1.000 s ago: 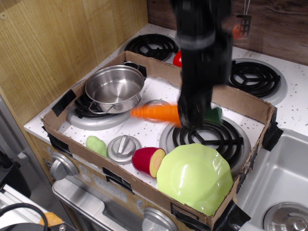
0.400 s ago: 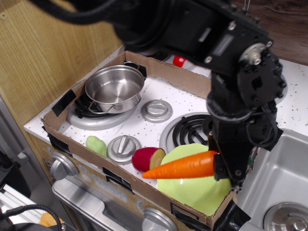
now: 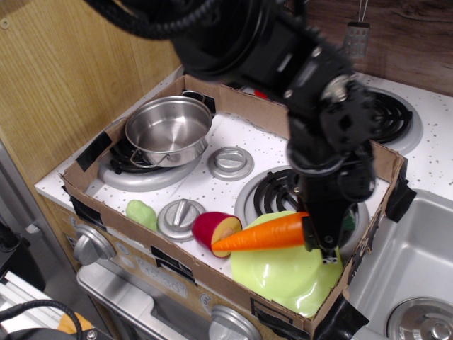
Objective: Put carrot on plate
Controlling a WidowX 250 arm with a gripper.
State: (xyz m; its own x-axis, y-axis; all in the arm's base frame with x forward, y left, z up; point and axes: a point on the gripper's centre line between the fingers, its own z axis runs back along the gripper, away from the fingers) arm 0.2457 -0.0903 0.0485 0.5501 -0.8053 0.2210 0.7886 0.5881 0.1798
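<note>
The orange toy carrot (image 3: 260, 235) hangs nearly level, its tip pointing left, held at its thick end by my gripper (image 3: 316, 237). The gripper is shut on the carrot and the stem end is hidden by the fingers. The carrot is just above the lime-green plate (image 3: 283, 273), which lies at the front right of the cardboard tray. The carrot's tip reaches over the halved red and yellow toy fruit (image 3: 216, 229). The black arm covers the back right of the stove.
A steel pot (image 3: 168, 129) stands on the front-left burner. A pale green toy vegetable (image 3: 141, 213) lies front left beside a metal knob (image 3: 181, 217). Cardboard tray walls (image 3: 212, 273) ring the stove. A sink (image 3: 417, 283) lies right.
The gripper carried the carrot from the middle of the stove forward and right to over the plate, then shifted slightly back and left, keeping hold.
</note>
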